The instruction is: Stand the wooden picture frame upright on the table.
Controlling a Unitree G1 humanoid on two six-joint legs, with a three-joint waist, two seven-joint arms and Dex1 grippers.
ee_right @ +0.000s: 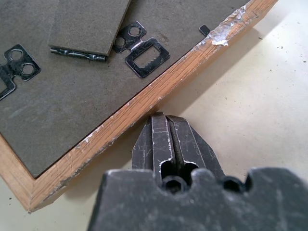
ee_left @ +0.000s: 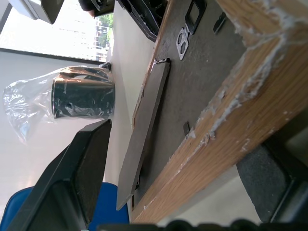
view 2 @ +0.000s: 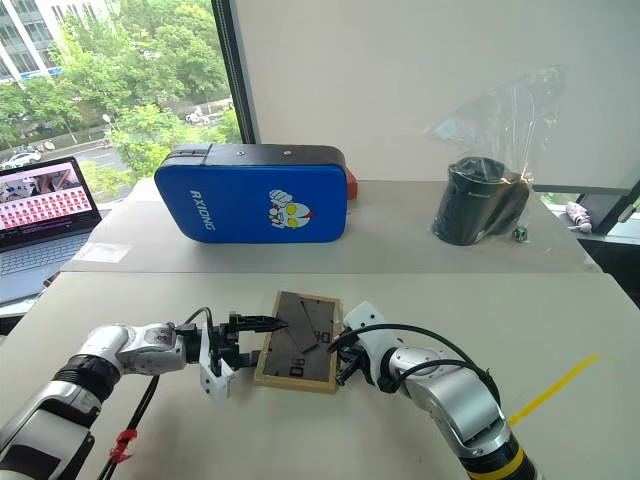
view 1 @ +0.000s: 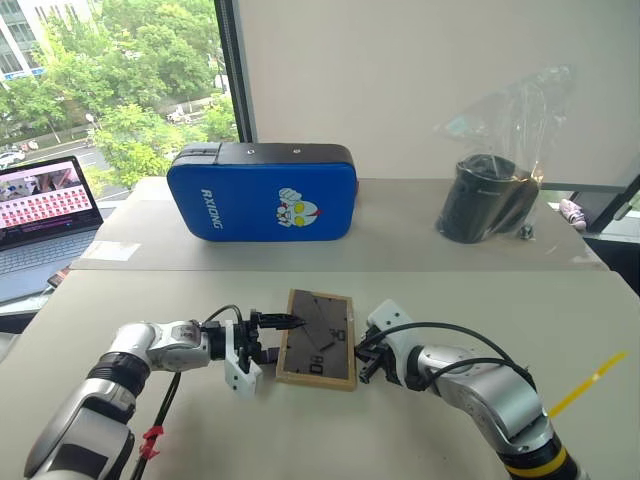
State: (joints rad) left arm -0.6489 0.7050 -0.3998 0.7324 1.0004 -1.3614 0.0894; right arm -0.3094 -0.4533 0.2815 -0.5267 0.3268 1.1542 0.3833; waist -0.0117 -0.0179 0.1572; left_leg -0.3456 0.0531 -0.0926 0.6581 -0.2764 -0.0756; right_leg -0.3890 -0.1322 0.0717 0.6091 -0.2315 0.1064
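bright daylight from the window [view 1: 110, 90], soft shadows on the table [view 1: 400, 300], wrist views sharp

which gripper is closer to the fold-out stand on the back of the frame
Left. The left gripper reaches over the frame's edge beside the fold-out stand; the right gripper sits shut at the wooden picture frame's opposite edge.

Both arms are built of rounded silver-grey segments joined by black rings. The left hand [view 1: 268, 335] has two slim black fingers mounted on a white bracket, with a black cable looping over the wrist and another trailing below, tied with a red clip. The right hand [view 1: 363, 366] has scuffed black fingers [ee_right: 166, 137] pressed together, a white block behind them, looping black cables, and a yellow band low on the forearm.
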